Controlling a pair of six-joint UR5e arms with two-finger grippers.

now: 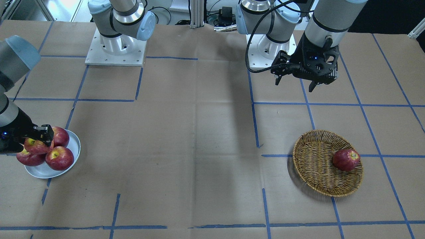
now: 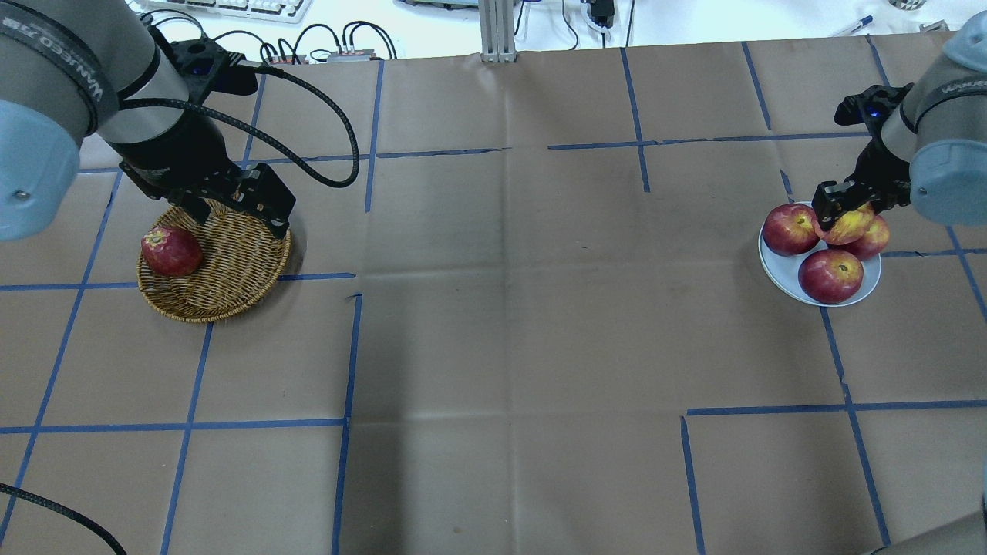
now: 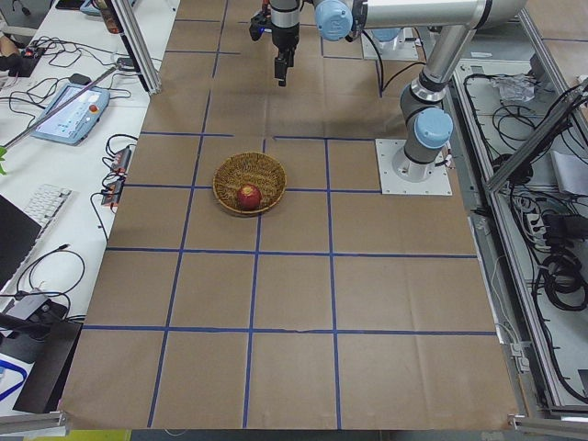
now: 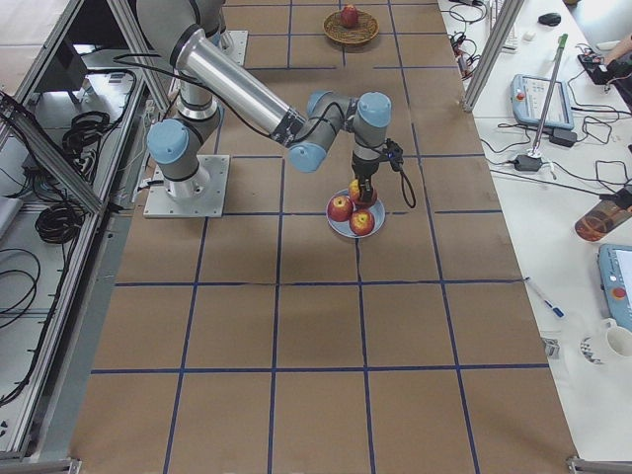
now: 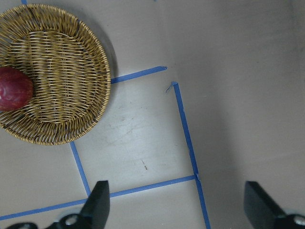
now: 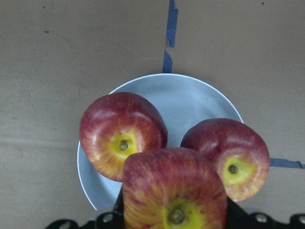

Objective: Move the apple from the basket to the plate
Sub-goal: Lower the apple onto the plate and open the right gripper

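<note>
Right end effector (image 2: 847, 216) holds the apple (image 6: 174, 191) over the plate (image 6: 190, 100).
Its fingers are closed on the sides of the pale, streaky apple, which is stem-up with its yellow patch showing, just above the three darker red apples (image 2: 830, 275) that lie on the white plate at the robot's right end of the bench (image 2: 493, 347); whether it touches them I cannot tell. Well apart, at the other end of the paper-covered bench, the left end effector (image 1: 295, 83) hangs with its fingers spread wide and nothing between them, up off the bench beside the basket (image 2: 231, 270). One dark red apple (image 2: 171, 251) lies inside the basket against its rim.
</note>
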